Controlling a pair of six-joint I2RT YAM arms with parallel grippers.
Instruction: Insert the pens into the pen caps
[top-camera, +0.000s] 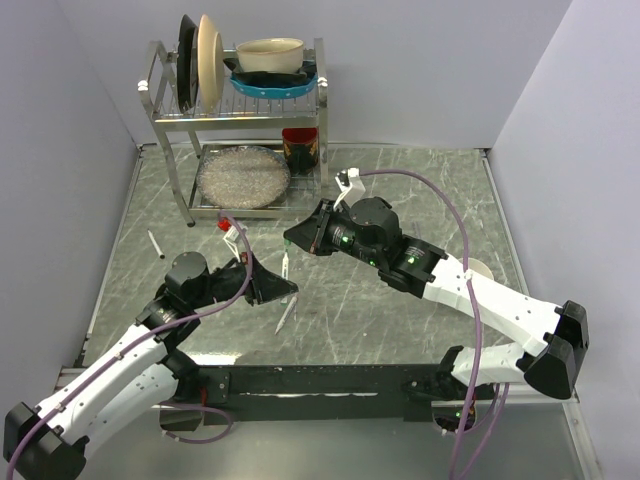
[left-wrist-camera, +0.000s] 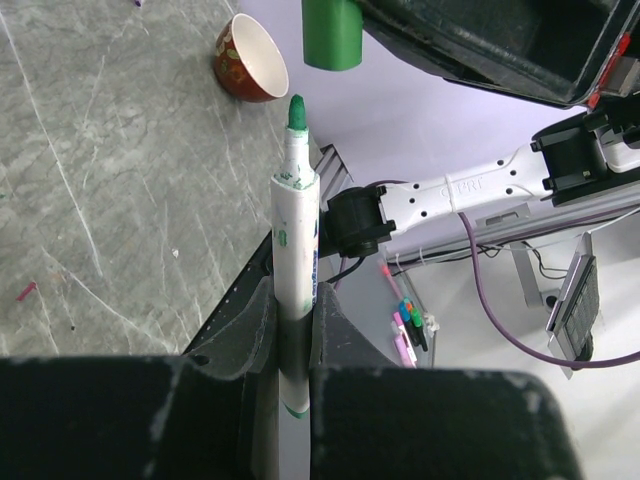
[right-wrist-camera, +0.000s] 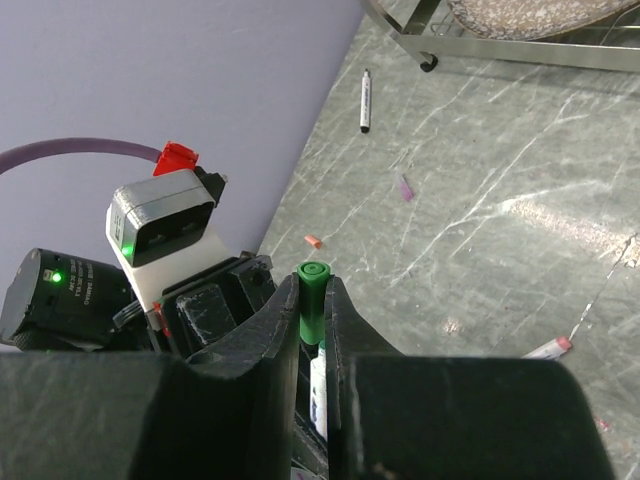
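**Green pen tip just short of green cap**

The left fingers are pressed onto the green-tipped marker pen with a whitish barrel. They pinch it low on the barrel, so most of its length stands out beyond the fingertips with the bare green tip at the far end. The right fingers pinch the short green tube cap between their tips.

In the left wrist view, the green cap hangs just beyond the pen's tip and slightly to one side. The two are close but apart, and the tip is not inside the cap. In the right wrist view, the whitish barrel shows directly behind the cap, between the two right fingers.

From above, both sets of fingers meet over the middle of the grey marbled counter, with the held pen bridging the gap between them.

A black-ended pen lies flat on the counter well to the left of the left fingers. A pink-ended pen lies flat just on the near side of them.

A small pinkish piece and a small red-orange piece rest on the counter beyond the right fingers. Both are too small to tell whether they are caps.

A red patterned bowl sits on the counter beyond the pen's tip.
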